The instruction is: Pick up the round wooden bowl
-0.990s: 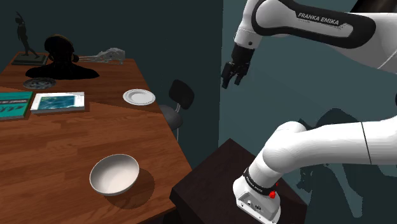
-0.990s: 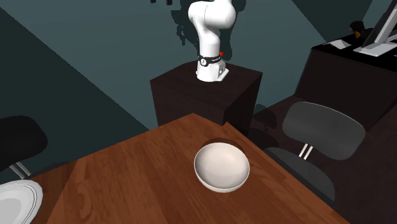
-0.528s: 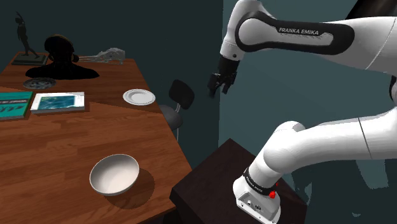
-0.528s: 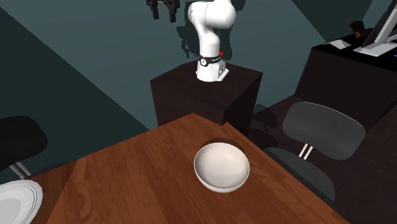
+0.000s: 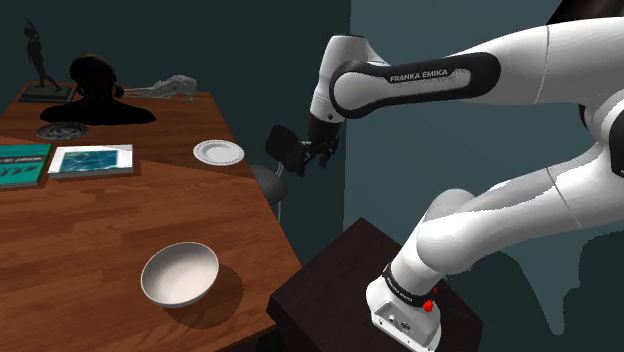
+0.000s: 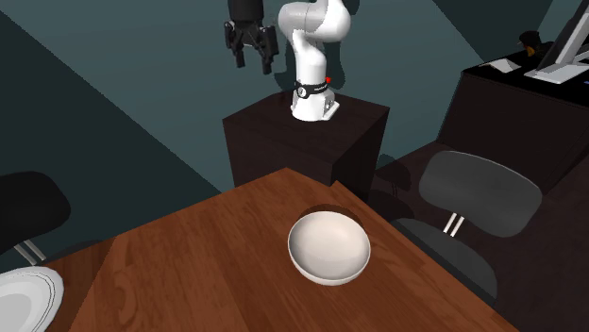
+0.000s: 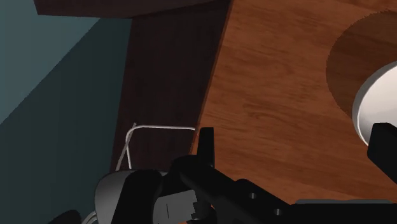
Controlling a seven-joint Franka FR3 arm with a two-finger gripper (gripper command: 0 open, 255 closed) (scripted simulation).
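Bowl (image 5: 180, 274) white, on wooden table (image 5: 110, 215); teal walls (image 6: 142, 123).

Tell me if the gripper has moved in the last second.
Yes. In the shoulder view the gripper has dropped down and leftward; it now overlaps the chair, which it was above and right of.

A table (image 5: 100, 230) fills the shoulder view's left, bearing a plate (image 5: 218, 152) at upper middle and a book (image 5: 92, 160) and bust (image 5: 100, 95) upper left. A chair (image 6: 477, 193) stands at the second exterior view's right.
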